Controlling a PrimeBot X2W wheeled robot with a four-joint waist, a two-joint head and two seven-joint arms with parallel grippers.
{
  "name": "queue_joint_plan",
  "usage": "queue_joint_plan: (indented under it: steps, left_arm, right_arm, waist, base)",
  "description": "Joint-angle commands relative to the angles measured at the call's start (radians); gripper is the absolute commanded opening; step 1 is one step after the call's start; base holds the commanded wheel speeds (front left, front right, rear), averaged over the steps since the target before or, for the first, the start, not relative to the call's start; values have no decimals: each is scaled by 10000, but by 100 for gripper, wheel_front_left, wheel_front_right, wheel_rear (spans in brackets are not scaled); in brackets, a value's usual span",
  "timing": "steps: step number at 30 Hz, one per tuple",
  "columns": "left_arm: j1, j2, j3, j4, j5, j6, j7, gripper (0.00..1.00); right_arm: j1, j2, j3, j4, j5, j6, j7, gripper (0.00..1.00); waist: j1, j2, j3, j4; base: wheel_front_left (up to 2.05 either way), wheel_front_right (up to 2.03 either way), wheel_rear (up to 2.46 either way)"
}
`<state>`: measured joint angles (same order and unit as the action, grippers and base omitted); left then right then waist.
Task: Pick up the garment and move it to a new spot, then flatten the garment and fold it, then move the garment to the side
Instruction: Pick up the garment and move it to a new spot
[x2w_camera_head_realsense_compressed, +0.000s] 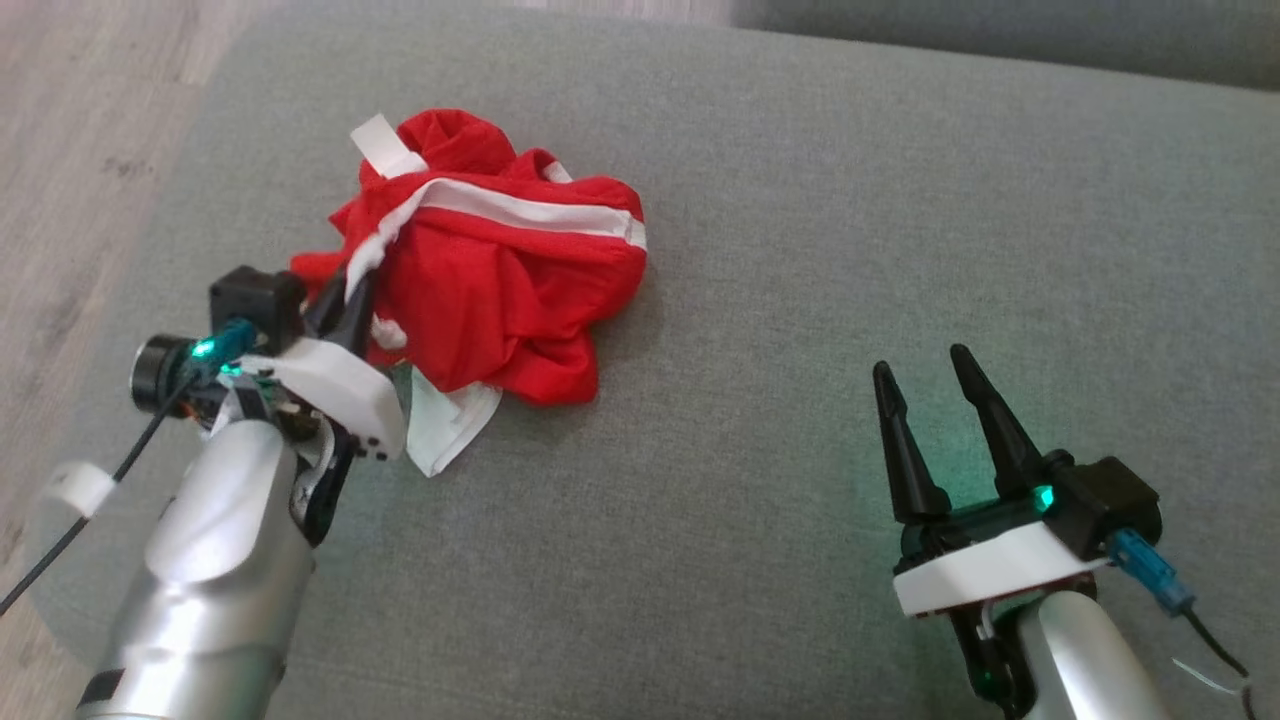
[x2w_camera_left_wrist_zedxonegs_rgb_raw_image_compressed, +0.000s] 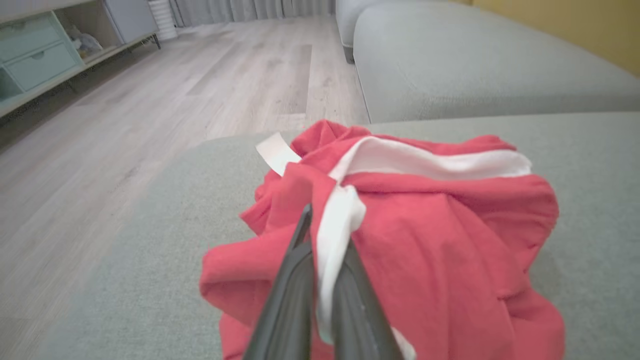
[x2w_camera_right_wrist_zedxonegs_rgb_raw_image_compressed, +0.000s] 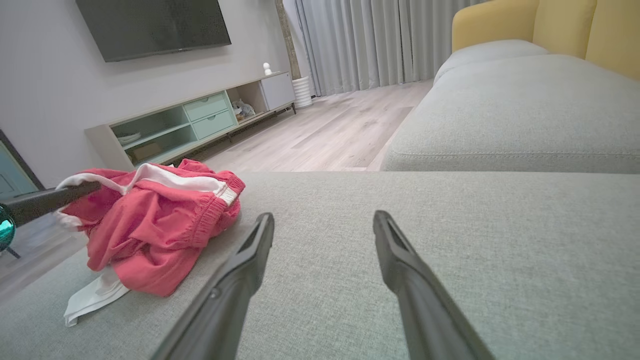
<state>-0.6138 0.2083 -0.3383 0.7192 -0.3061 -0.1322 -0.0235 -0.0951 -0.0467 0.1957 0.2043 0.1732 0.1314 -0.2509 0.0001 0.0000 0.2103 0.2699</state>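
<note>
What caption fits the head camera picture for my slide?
The left gripper pinches the crumpled red garment on the grey cushion; the right gripper is open nearby.

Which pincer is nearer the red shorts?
Left. The left pincer is shut on the white trim of the red shorts, at their left edge; the right pincer stands open over bare sofa cushion, off to their right.

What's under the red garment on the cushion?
The grey cushion, plus a white cloth flap poking out from beneath the garment at its near edge. How far the flap runs underneath, or whether anything else lies there, is covered.
</note>
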Motion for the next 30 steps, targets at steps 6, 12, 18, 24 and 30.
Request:
queue_joint_plan:
  steps: [6,12,18,24,30]
  left_arm:
    - [-576,342,621,-1661,-187,88,-1538,0]
    - [-142,59,695,-3876,-363,327,-1924,0]
    - [415,-100,355,-5450,-366,501,-1376,0]
    - [962,-959,75,-6496,-1103,821,-800,0]
    - [755,-1408,-639,-6191,-1295,1202,-481,0]
  right_arm:
    - [-43,-35,32,-236,243,-7,-109,100]
    - [166,-35,-31,-152,467,-7,-109,100]
    - [232,-35,-56,-183,471,-7,-109,100]
    - [79,-35,-171,-259,577,-7,-109,100]
    - [-391,-35,-116,-488,894,-7,-109,100]
  waist:
    - [-1,0,-695,152]
    - [-1,0,-1263,85]
    - [-1,0,-1451,-356]
    - [-1,0,-1304,-1372]
    - [-1,0,-742,-3119]
  base:
    - [0,0,0]
    - [0,0,0]
    - [0,0,0]
    - [0,0,0]
    - [0,0,0]
